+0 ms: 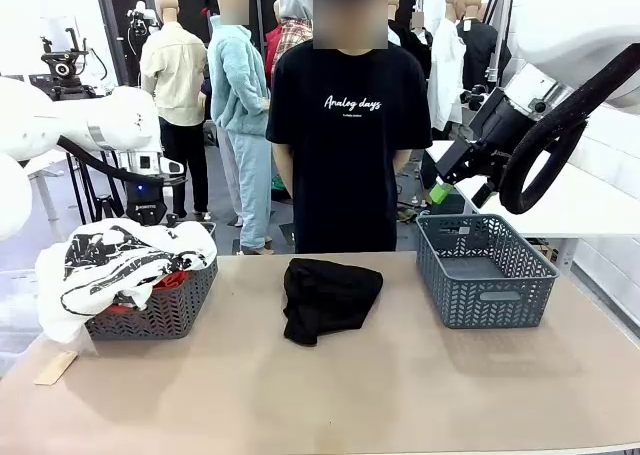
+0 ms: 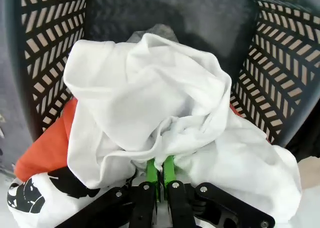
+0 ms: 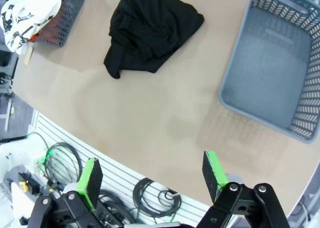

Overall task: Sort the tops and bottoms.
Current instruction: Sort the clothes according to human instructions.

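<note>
— Left side first: what's the grip?
— My left fingers (image 2: 152, 172) are clenched on a fold of the white top (image 2: 150, 87), which bunches just ahead of them in the left basket (image 2: 50, 37). The orange-red top (image 2: 47, 148) peeks out from under it.
— And the other side?
— My right fingers (image 3: 212, 169) are spread wide, grasping nothing, raised in the air near the right basket (image 1: 500, 297).
— The bottoms?
— The black bottoms (image 1: 330, 297) lie crumpled in the middle of the surface (image 1: 300, 395), between the two baskets and apart from both. Beyond them a person (image 1: 345, 145) stands at the far edge.
</note>
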Controlling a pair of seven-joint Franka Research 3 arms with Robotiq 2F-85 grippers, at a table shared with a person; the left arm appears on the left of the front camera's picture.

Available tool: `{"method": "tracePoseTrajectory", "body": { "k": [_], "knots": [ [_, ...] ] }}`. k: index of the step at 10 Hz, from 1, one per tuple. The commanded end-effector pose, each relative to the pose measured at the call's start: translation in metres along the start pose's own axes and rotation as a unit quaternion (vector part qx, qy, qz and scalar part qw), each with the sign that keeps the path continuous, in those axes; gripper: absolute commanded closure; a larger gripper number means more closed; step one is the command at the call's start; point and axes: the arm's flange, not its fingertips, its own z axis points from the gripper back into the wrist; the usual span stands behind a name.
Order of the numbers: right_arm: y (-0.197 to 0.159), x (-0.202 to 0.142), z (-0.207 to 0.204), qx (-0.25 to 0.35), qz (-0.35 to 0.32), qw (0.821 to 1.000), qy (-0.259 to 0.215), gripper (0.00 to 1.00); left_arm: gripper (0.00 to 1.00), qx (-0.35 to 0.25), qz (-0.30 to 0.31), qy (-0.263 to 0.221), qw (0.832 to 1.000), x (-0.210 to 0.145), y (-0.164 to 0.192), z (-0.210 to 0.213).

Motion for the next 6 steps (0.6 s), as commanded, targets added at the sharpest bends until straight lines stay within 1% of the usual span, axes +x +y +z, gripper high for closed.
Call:
{"method": "tracePoseTrajectory", "body": {
  "k": [1,2,3,4,6],
  "knots": [
    [0.0,-0.003,-0.001,-0.003,0.0,1.0,0.002,0.0,1.0,-0.009,0.023,-0.036,0.999,-0.014,0.002,-0.009],
    [0.0,-0.003,-0.001,-0.003,0.0,1.0,0.002,0.0,1.0,-0.02,0.042,-0.062,0.997,-0.01,0.006,-0.015],
    [0.0,-0.003,-0.001,-0.003,0.0,1.0,0.002,0.0,1.0,-0.013,0.041,-0.034,0.999,-0.007,0.003,-0.027],
    [0.0,-0.003,-0.001,-0.003,0.0,1.0,0.002,0.0,1.0,-0.008,0.033,-0.033,0.999,-0.009,-0.001,-0.031],
    [0.0,-0.003,-0.001,-0.003,0.0,1.0,0.002,0.0,1.0,-0.027,0.019,-0.063,0.997,-0.017,-0.003,-0.01]
  ]
}}
